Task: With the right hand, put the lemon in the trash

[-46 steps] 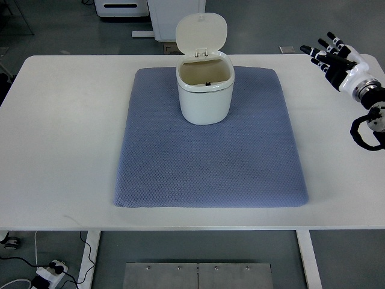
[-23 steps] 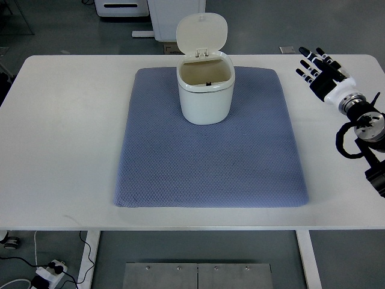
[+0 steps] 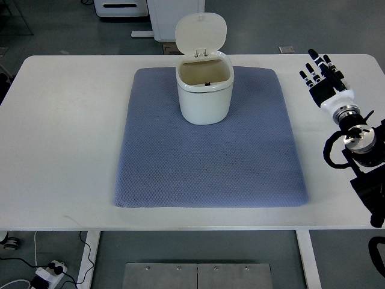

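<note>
1. Top view, work surface: I see a white table (image 3: 66, 132) with a blue-grey quilted mat (image 3: 210, 156) laid across its middle.
2. Top view, bin: a white trash can (image 3: 204, 90) stands upright on the far part of the mat, and its lid (image 3: 201, 31) is tipped up and back on the hinge. The mouth is open. The part of the inside I can see is plain tan with nothing showing in it.
3. Top view, lemon: I cannot find the lemon anywhere on the table or mat; whether it lies deep in the bin I cannot tell.
4. Top view, right hand (image 3: 323, 81): it is over the table's right side, well apart from the bin, with fingers (image 3: 314, 60) straight, spread and pointing away from me. It holds nothing.
</note>
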Controlling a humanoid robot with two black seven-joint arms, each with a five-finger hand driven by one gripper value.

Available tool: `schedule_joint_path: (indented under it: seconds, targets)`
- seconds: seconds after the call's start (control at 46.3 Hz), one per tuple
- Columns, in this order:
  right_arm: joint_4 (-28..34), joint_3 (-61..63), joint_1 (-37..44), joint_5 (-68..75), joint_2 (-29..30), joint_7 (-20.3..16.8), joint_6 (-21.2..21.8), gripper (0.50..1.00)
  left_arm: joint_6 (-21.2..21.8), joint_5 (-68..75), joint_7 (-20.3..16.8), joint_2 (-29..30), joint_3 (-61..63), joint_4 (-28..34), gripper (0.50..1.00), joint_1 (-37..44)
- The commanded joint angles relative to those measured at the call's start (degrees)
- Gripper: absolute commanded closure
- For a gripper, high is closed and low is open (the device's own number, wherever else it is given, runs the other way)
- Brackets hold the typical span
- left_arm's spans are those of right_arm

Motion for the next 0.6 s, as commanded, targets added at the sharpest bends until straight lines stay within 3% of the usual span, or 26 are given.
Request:
schedule_joint_path:
  seconds: [0.0, 0.583]
  targets:
    - [0.03, 0.28, -0.42, 0.0, 0.27, 3.04, 0.01, 0.5, 0.08, 0.01, -0.01, 0.0, 0.0, 0.0, 0.5, -0.01]
    - [0.03, -2.62, -2.0, -6.5, -0.6, 1.11, 1.85, 0.5, -0.01, 0.01, -0.01, 0.0, 0.0, 0.0, 0.5, -0.01]
